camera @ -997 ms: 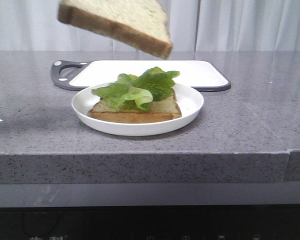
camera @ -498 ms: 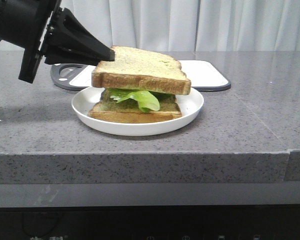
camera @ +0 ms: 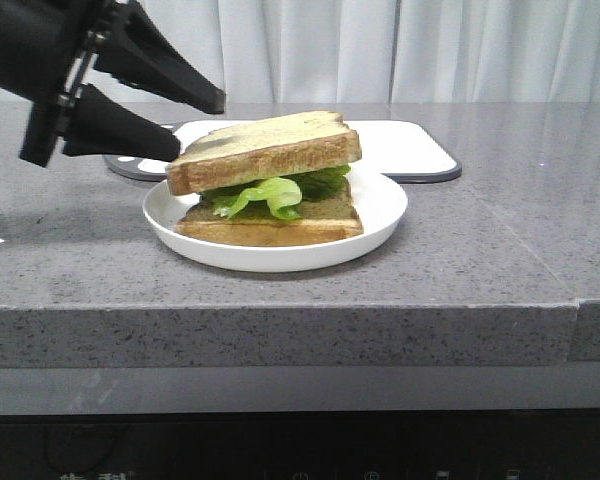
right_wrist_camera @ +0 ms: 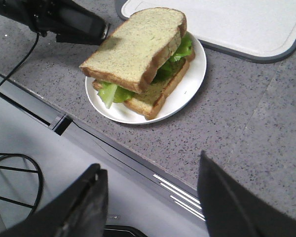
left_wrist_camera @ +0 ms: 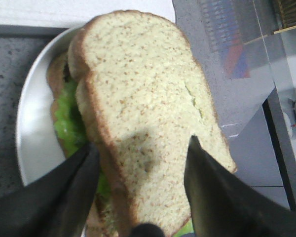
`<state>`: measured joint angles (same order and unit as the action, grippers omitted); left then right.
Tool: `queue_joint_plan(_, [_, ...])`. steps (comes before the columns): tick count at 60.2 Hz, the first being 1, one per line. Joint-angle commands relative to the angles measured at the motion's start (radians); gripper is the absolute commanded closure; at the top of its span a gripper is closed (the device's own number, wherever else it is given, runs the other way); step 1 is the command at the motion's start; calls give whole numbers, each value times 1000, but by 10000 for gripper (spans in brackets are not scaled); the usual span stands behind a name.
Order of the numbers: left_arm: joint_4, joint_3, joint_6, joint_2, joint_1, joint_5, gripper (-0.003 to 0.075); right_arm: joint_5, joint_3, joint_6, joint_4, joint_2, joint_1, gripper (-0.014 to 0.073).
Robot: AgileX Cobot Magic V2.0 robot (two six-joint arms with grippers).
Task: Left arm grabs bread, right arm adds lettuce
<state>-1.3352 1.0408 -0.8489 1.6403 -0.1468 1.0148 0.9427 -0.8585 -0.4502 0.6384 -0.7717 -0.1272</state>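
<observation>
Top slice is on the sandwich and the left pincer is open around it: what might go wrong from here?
1. The bread sits tilted on the lettuce, overhanging the lower slice toward the left pincer; it may slide off.
2. One open finger sits close beside the bread's crust, so a careless retreat might drag it.
3. Lettuce sticks out at the edge and may fall onto the plate.

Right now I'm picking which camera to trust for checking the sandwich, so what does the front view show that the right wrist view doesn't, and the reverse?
Only the front view shows the white curtain behind the counter and the left claw from the side, open, with a finger above and another beside the bread. Only the right wrist view shows the open right claw, off the counter edge. Both show the lettuce, the plate and the cutting board.
</observation>
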Motion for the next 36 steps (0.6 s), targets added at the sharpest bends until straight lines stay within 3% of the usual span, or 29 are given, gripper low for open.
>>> queue_joint_plan(1, [-15, 29, -5, -82, 31, 59, 313, -53, -23, -8, 23, 6, 7, 167])
queue_joint_plan(7, [64, 29, 20, -145, 61, 63, 313, -52, -23, -8, 11, 6, 7, 167])
queue_joint_plan(15, [296, 47, 153, -256, 81, 60, 313, -44, -33, 8, -66, 6, 7, 167])
queue_joint_plan(29, [746, 87, 438, -480, 79, 33, 314, 19, -82, 201, -270, 6, 7, 167])
queue_joint_plan(36, [924, 87, 583, -586, 79, 27, 314, 43, -84, 290, -311, 6, 7, 167])
